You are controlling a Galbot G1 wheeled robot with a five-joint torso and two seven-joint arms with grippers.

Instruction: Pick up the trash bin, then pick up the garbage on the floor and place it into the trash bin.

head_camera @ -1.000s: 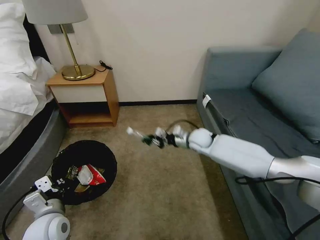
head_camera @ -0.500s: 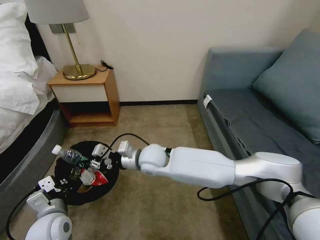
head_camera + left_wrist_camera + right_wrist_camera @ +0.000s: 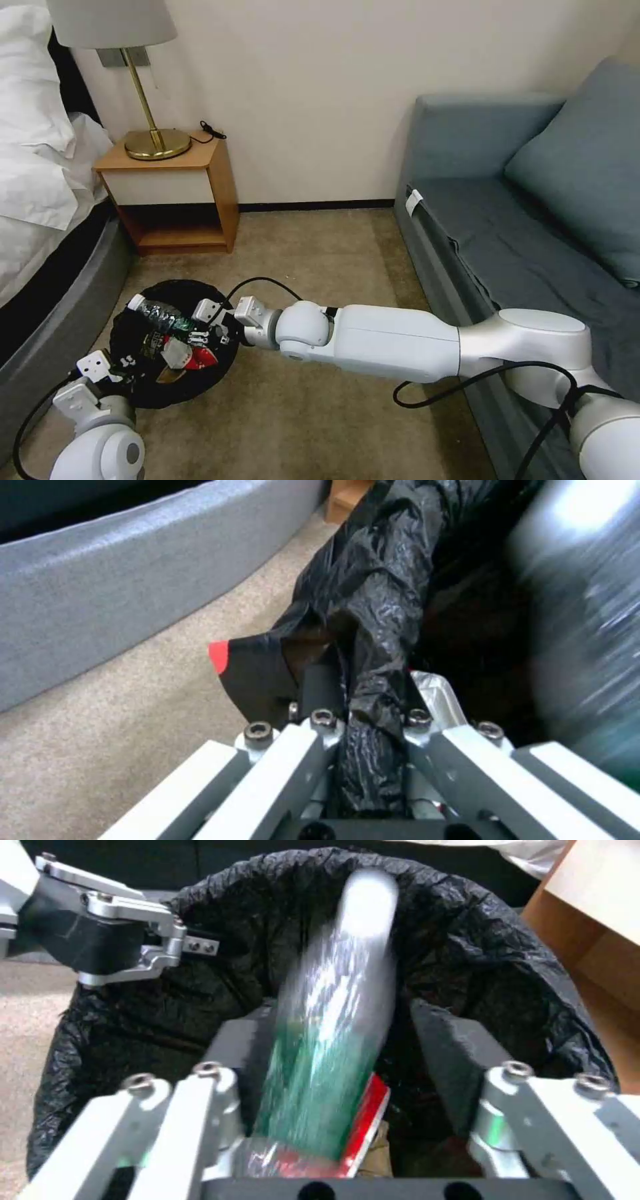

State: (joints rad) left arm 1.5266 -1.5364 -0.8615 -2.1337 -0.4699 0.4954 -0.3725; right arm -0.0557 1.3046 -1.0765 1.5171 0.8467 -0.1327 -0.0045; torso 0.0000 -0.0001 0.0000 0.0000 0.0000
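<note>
We hold trash bin [image 3: 170, 347] on carpet, left gripper [image 3: 353, 715] clamped on rim. Right gripper [image 3: 203, 327] over bin mouth, fingers spread, bottle [image 3: 163, 316] dropping free. Step: last drop-in. Next, we judge: lift right arm clear.

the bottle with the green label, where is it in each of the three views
Head view: the bottle lies across the mouth of the trash bin, left of the right tool.
Left wrist view: a blurred clear-and-green shape beside the bag.
Right wrist view: a blurred streak between the open right tool's fingers.
Shared landmark: the bin's crinkly black bag.
</note>
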